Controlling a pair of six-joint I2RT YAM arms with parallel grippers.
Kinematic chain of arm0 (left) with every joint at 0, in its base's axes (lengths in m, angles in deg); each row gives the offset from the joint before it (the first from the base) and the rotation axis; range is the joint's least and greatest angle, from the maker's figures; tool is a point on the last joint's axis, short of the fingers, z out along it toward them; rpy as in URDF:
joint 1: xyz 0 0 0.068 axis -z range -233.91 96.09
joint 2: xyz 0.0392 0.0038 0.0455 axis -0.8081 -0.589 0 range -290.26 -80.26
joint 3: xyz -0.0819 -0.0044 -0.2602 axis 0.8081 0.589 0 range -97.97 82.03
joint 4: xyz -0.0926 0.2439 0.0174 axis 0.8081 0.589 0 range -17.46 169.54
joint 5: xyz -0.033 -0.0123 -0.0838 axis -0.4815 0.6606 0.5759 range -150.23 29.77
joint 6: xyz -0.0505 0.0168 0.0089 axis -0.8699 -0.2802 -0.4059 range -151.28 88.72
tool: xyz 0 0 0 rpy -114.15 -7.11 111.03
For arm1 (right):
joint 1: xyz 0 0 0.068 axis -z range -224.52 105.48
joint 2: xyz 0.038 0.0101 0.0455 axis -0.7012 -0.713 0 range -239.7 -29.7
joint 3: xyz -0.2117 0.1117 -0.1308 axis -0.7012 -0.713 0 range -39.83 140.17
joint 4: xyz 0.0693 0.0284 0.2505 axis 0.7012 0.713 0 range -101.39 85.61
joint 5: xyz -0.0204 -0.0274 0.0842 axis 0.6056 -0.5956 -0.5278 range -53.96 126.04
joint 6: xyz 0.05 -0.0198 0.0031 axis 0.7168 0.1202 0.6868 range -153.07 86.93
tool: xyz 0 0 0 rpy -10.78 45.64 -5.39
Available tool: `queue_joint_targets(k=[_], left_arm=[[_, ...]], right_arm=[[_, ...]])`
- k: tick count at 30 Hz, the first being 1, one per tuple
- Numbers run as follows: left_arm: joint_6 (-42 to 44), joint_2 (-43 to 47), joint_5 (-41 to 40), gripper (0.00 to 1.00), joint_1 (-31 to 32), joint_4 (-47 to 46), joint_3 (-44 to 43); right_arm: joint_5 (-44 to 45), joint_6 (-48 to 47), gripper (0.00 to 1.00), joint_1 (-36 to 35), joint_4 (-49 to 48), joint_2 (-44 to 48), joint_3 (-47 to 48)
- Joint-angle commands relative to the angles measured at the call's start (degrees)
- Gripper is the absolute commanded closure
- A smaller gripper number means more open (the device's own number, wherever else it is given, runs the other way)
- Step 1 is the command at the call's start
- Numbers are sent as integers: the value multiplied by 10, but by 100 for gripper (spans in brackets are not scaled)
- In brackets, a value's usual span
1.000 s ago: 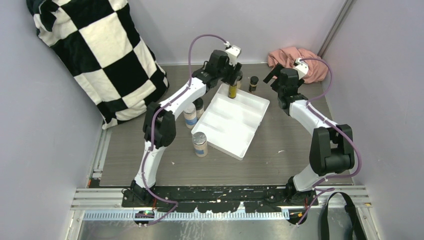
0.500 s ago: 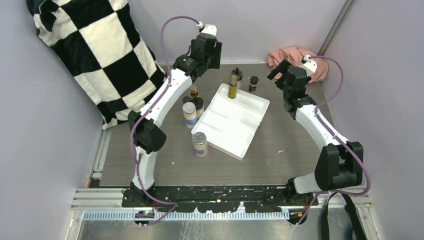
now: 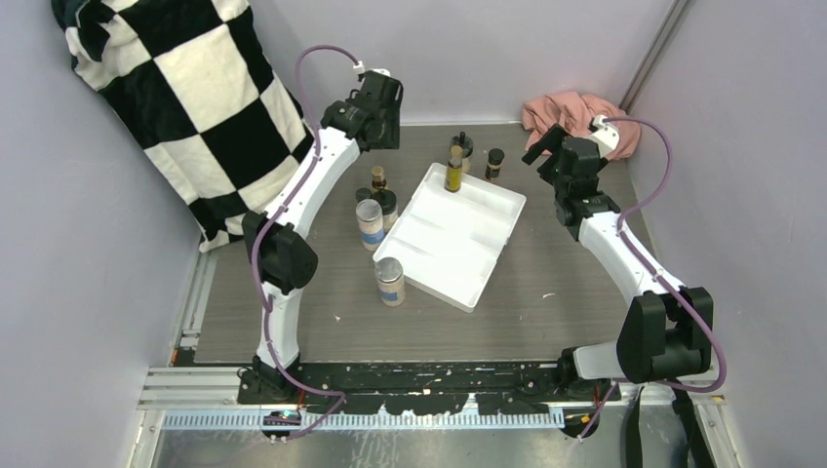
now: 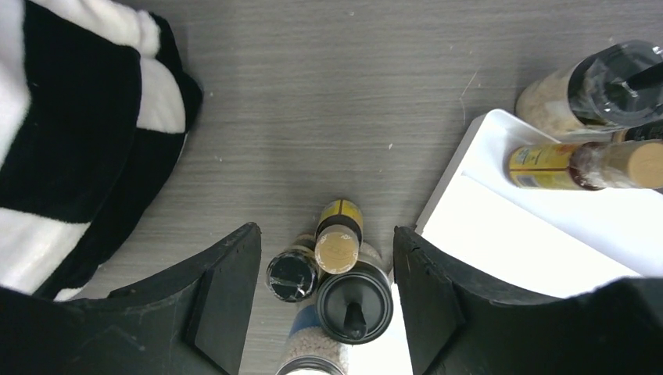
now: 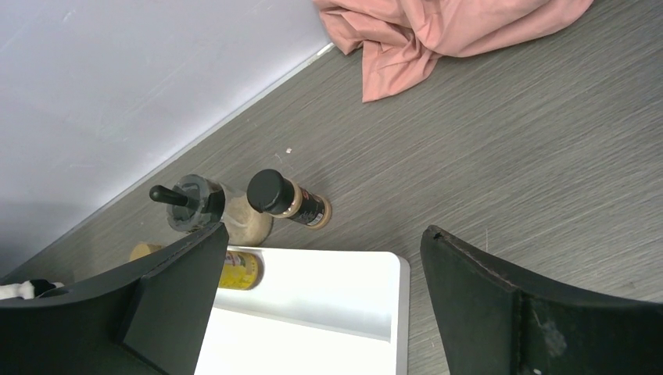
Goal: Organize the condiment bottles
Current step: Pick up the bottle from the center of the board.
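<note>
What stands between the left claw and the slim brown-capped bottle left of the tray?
Nothing visible: the open left claw hangs above the slim brown-capped bottle with clear space between. A small dark jar and a black-lidded jar stand close beside it, though.

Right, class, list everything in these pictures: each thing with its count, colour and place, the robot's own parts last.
tray: one, white, mid-table
slim bottles: two, yellow-amber, brown caps; one in the tray's far corner, another left of the tray
black-lid jars: two; one behind the tray, another left of it
small dark bottles: two; one behind the tray, another left of it
silver-lid jars: two, pale powder; both left of the tray, the second nearer
blanket: one, black-and-white checks, far left
cloth: one, pink, far right
left claw: black, open
right claw: black, open
</note>
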Motion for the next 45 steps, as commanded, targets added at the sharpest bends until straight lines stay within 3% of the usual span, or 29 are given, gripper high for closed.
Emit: queue_joint_targets(k=[1,27,45], left_arm=[[-27,-15,36,37,-14,26,1],[-49,-4,84,41,-19,35,81],[-38,-7,85,46,-18,8,77]], right_arm=[[2,6,1,-2,-10,24,-2],[5,7,1,-8,-10,23,-15],[5,3,1,-8,-12,18,-12]])
